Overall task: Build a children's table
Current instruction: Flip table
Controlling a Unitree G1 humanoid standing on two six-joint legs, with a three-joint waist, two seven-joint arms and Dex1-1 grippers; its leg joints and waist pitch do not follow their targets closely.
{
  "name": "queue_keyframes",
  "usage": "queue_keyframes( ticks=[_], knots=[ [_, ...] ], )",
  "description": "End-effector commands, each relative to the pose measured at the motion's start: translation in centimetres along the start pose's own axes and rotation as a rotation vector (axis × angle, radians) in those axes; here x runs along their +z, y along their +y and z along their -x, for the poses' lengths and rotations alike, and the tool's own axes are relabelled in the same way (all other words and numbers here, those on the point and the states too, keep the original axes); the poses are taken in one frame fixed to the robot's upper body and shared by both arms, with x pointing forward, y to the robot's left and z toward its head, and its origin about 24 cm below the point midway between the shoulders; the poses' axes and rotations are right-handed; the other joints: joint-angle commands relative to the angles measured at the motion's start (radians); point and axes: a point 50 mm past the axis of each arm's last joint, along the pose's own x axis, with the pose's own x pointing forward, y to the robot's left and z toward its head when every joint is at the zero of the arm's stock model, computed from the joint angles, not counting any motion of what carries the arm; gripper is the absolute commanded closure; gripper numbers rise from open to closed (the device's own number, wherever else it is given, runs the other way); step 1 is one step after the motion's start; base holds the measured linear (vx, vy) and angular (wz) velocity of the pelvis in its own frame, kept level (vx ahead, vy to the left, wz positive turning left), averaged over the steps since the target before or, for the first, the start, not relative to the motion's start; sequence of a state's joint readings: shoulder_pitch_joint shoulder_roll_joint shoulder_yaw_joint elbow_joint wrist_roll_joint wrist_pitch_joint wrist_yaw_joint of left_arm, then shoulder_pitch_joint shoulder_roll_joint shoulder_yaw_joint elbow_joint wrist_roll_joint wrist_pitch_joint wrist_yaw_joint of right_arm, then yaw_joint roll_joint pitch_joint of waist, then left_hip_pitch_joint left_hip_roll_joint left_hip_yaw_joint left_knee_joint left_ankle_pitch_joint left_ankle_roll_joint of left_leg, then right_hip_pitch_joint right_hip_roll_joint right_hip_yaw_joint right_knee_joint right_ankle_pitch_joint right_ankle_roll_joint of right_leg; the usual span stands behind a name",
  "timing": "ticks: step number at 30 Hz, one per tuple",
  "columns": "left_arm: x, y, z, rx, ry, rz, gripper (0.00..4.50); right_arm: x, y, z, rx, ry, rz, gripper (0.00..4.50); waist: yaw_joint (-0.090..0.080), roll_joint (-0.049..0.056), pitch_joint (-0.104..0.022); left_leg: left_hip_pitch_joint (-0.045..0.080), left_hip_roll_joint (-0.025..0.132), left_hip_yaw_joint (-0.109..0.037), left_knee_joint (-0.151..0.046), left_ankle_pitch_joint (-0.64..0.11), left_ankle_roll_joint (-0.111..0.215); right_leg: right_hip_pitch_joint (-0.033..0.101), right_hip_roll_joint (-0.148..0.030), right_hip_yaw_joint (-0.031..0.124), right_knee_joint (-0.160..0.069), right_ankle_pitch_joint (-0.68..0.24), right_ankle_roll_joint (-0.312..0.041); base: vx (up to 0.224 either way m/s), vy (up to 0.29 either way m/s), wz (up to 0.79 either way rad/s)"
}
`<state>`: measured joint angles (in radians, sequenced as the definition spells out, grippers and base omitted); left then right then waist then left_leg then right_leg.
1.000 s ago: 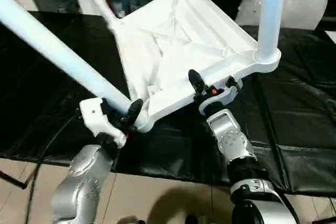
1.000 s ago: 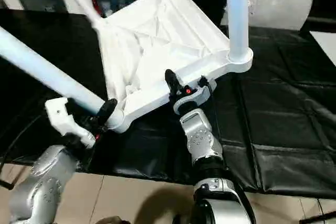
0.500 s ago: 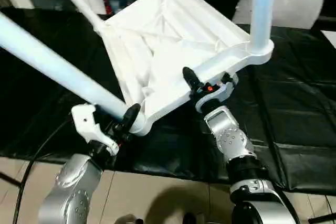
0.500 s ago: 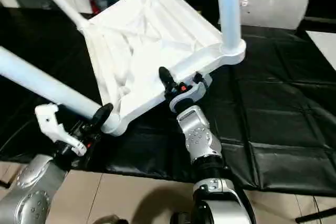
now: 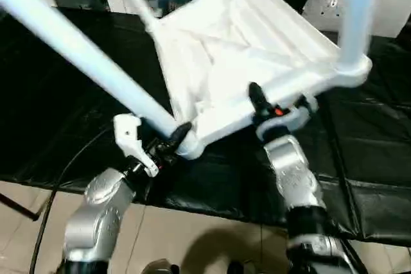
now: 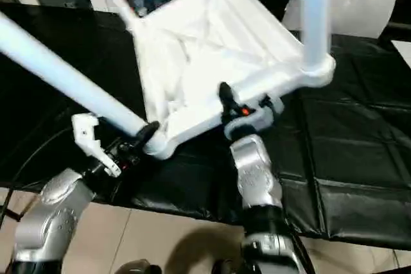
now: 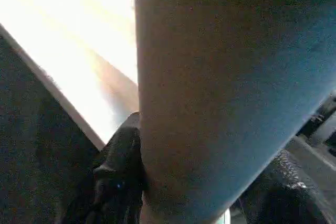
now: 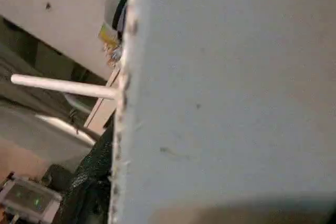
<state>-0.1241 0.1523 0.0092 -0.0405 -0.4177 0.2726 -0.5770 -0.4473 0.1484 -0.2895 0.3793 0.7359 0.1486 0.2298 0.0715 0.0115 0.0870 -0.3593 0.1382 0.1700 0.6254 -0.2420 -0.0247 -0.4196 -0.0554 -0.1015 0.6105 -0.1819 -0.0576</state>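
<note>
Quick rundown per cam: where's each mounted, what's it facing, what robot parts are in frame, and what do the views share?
Left eye: on the head, looking forward and down at the tilted table top over the black padded surface; both silver forearms, left gripper and right gripper show.
Right eye: same head, a little to the side; same scene and arms.
Left wrist: on the left arm, looking along its black fingers clamped on a leg.
Right wrist: on the right arm, pressed close to the top's edge.
Shared: the two eye views share the whole scene; both wrist views show the table.
</note>
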Motion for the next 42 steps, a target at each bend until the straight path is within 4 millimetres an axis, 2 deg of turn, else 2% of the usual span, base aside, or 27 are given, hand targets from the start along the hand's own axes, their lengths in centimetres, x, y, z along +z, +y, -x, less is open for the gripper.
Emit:
queue_keyframes(
  ticks=[1,2,5,7,9,13,14,15,19,20,21,22,23,27,28,29,30,32,33,34,35,37,38,39,40,41,42],
  knots=[
    [-0.4,-1.5,-0.3,-0.174,-0.003,0.000,1.73,3.4,1.2,-0.1,0.045,-0.152,0.058,2.41,-0.007,0.001,-0.079,0.003,0.094,-0.034,-0.073,0.058,0.120,0.072,-0.109,0.079,-0.059,-0.075,-0.182,0.000,0.000,0.00],
    [-0.4,-1.5,-0.3,-0.186,-0.006,0.000,1.65,3.4,1.2,0.0,0.046,-0.151,0.058,2.41,-0.008,0.005,-0.078,0.003,0.093,-0.034,-0.073,0.054,0.119,0.072,-0.110,0.079,-0.058,-0.077,-0.183,0.000,0.000,0.00],
    [-0.7,-1.1,-0.3,-0.255,0.008,-0.065,1.23,3.2,0.9,0.6,0.035,-0.141,0.069,2.41,-0.016,0.004,-0.078,0.000,0.092,-0.035,-0.073,0.055,0.122,0.075,-0.111,0.079,-0.058,-0.067,-0.188,0.000,0.000,0.00],
    [-0.9,-0.8,-0.4,-0.268,0.022,-0.105,1.10,3.1,0.7,0.9,0.026,-0.134,0.076,2.41,-0.017,0.004,-0.077,0.002,0.089,-0.034,-0.074,0.050,0.128,0.074,-0.109,0.080,-0.064,-0.086,-0.170,0.000,0.000,0.00],
    [-0.8,-0.4,-0.5,-0.256,0.011,-0.118,0.81,3.0,0.6,1.1,0.020,-0.128,0.082,2.41,-0.017,0.006,-0.075,0.003,0.093,-0.034,-0.076,0.032,0.113,0.074,-0.112,0.080,-0.065,-0.103,-0.174,0.000,0.000,0.00],
    [-0.9,0.7,-0.1,-0.201,0.003,-0.110,0.65,3.2,0.7,1.4,0.010,-0.144,0.089,2.41,-0.018,0.015,-0.075,0.002,0.093,-0.034,-0.078,0.005,0.085,0.075,-0.112,0.081,-0.066,-0.112,-0.180,0.000,0.000,0.00],
    [-1.1,0.8,0.1,-0.196,0.004,-0.099,0.65,3.2,0.7,1.4,0.008,-0.150,0.092,2.41,-0.019,0.012,-0.076,0.002,0.093,-0.033,-0.078,0.003,0.082,0.077,-0.112,0.081,-0.066,-0.110,-0.180,0.000,0.000,0.00],
    [-1.6,1.1,0.7,-0.167,0.031,-0.094,0.44,3.6,0.8,1.4,0.002,-0.168,0.100,2.41,-0.019,0.012,-0.076,0.000,0.093,-0.034,-0.078,0.005,0.080,0.077,-0.112,0.081,-0.064,-0.100,-0.182,0.000,0.000,0.00],
    [-3.2,2.2,3.2,-0.074,0.108,-0.094,0.27,4.7,1.0,1.6,-0.010,-0.207,0.147,2.41,-0.019,0.014,-0.077,-0.002,0.091,-0.033,-0.078,0.003,0.083,0.078,-0.112,0.081,-0.067,-0.120,-0.174,0.000,0.000,0.00],
    [-3.4,2.3,3.5,-0.062,0.116,-0.101,0.06,4.8,1.1,1.7,-0.010,-0.210,0.154,2.41,-0.020,0.013,-0.076,-0.002,0.090,-0.032,-0.078,0.004,0.088,0.076,-0.109,0.081,-0.069,-0.127,-0.165,0.000,0.000,0.00],
    [-3.6,2.8,4.9,-0.013,0.141,-0.107,0.06,5.4,1.3,1.8,-0.015,-0.223,0.201,2.41,-0.018,0.013,-0.077,0.003,0.091,-0.031,-0.078,0.008,0.089,0.073,-0.108,0.082,-0.069,-0.128,-0.160,0.000,0.000,0.00],
    [-3.6,2.8,4.9,-0.013,0.141,-0.107,0.01,5.4,1.3,1.8,-0.015,-0.223,0.201,2.41,-0.019,0.014,-0.074,0.001,0.093,-0.033,-0.081,0.003,0.090,0.072,-0.107,0.081,-0.068,-0.134,-0.161,0.000,0.000,0.00],
    [-3.7,2.9,5.9,0.005,0.158,-0.123,0.01,5.8,1.5,1.9,-0.020,-0.234,0.239,2.41,-0.020,0.012,-0.072,0.003,0.094,-0.031,-0.082,-0.011,0.089,0.069,-0.106,0.080,-0.072,-0.154,-0.158,0.000,0.000,0.00],
    [-2.2,2.1,7.6,-0.019,0.145,-0.182,0.01,6.9,2.0,2.3,-0.050,-0.243,0.406,2.41,-0.019,0.010,-0.068,0.005,0.097,-0.030,-0.086,-0.029,0.070,0.066,-0.104,0.082,-0.071,-0.187,-0.146,0.000,0.000,0.00],
    [-1.6,1.7,7.7,-0.036,0.134,-0.194,0.00,7.1,2.0,2.4,-0.073,-0.239,0.462,2.41,-0.017,0.012,-0.064,0.008,0.093,-0.027,-0.087,-0.045,0.067,0.062,-0.102,0.083,-0.077,-0.215,-0.139,0.000,0.000,0.00],
    [-1.3,1.5,7.7,-0.044,0.132,-0.200,0.00,7.2,2.0,2.4,-0.083,-0.237,0.485,2.41,-0.018,0.010,-0.061,0.006,0.092,-0.027,-0.089,-0.061,0.063,0.064,-0.102,0.082,-0.079,-0.240,-0.134,0.000,0.000,0.00],
    [-0.6,0.7,7.9,-0.088,0.154,-0.237,0.00,7.4,2.0,2.5,-0.116,-0.226,0.539,2.41,-0.021,0.007,-0.053,0.008,0.092,-0.028,-0.094,-0.119,0.044,0.061,-0.103,0.083,-0.090,-0.333,-0.112,0.000,0.000,0.00],
    [-0.1,0.0,8.0,-0.125,0.182,-0.269,0.00,7.6,1.9,2.6,-0.146,-0.219,0.573,2.41,-0.022,0.010,-0.053,0.013,0.093,-0.031,-0.098,-0.144,0.029,0.061,-0.100,0.082,-0.089,-0.373,-0.098,0.000,0.000,0.00],
    [1.2,-1.2,8.1,-0.186,0.204,-0.282,0.00,7.9,1.8,2.7,-0.212,-0.205,0.613,2.41,-0.027,0.001,-0.050,0.016,0.092,-0.031,-0.098,-0.159,0.018,0.061,-0.100,0.086,-0.090,-0.406,-0.076,0.000,0.000,0.00],
    [1.5,-1.5,8.1,-0.197,0.207,-0.283,0.00,8.0,1.8,2.8,-0.228,-0.205,0.622,2.41,-0.025,0.005,-0.054,0.016,0.093,-0.033,-0.098,-0.142,0.012,0.062,-0.101,0.086,-0.082,-0.384,-0.078,0.000,0.000,0.00],
    [2.3,-2.0,8.1,-0.218,0.208,-0.287,0.00,8.2,1.8,2.8,-0.256,-0.204,0.639,2.41,-0.029,0.005,-0.049,0.017,0.089,-0.029,-0.098,-0.146,0.018,0.055,-0.094,0.086,-0.089,-0.381,-0.073,0.000,0.000,0.00],
    [4.3,-2.7,8.1,-0.274,0.230,-0.314,0.00,8.7,1.9,2.8,-0.301,-0.196,0.697,2.41,-0.024,0.003,-0.053,0.020,0.086,-0.028,-0.095,-0.129,0.005,0.055,-0.094,0.087,-0.077,-0.352,-0.080,0.000,0.000,0.00],
    [5.1,-3.0,8.1,-0.300,0.245,-0.332,0.00,8.9,2.0,2.8,-0.315,-0.190,0.725,2.41,-0.027,0.002,-0.047,0.018,0.082,-0.027,-0.096,-0.143,0.005,0.053,-0.089,0.085,-0.081,-0.366,-0.077,0.000,0.000,0.00],
    [5.4,-3.1,8.1,-0.307,0.250,-0.338,0.00,9.0,2.0,2.8,-0.320,-0.187,0.734,2.41,-0.027,0.002,-0.046,0.019,0.079,-0.026,-0.095,-0.153,0.005,0.053,-0.088,0.083,-0.085,-0.384,-0.070,0.000,0.000,0.00],
    [6.6,-2.9,8.0,-0.319,0.290,-0.411,0.00,9.1,2.2,2.6,-0.325,-0.159,0.798,2.41,-0.029,-0.004,-0.041,0.021,0.075,-0.026,-0.095,-0.176,-0.001,0.052,-0.088,0.083,-0.095,-0.450,-0.037,0.000,0.000,0.00],
    [6.6,-2.9,8.0,-0.319,0.290,-0.411,0.00,9.1,2.2,2.6,-0.325,-0.159,0.798,2.41,-0.029,-0.004,-0.041,0.021,0.075,-0.026,-0.095,-0.176,-0.001,0.052,-0.088,0.083,-0.095,-0.450,-0.037,0.000,0.000,0.00],
    [8.0,-2.7,7.8,-0.324,0.308,-0.473,0.00,9.1,2.3,2.5,-0.341,-0.125,0.868,2.41,-0.032,-0.003,-0.043,0.022,0.075,-0.031,-0.098,-0.179,-0.007,0.054,-0.085,0.082,-0.093,-0.455,-0.013,0.000,0.000,0.00]
  ],
)
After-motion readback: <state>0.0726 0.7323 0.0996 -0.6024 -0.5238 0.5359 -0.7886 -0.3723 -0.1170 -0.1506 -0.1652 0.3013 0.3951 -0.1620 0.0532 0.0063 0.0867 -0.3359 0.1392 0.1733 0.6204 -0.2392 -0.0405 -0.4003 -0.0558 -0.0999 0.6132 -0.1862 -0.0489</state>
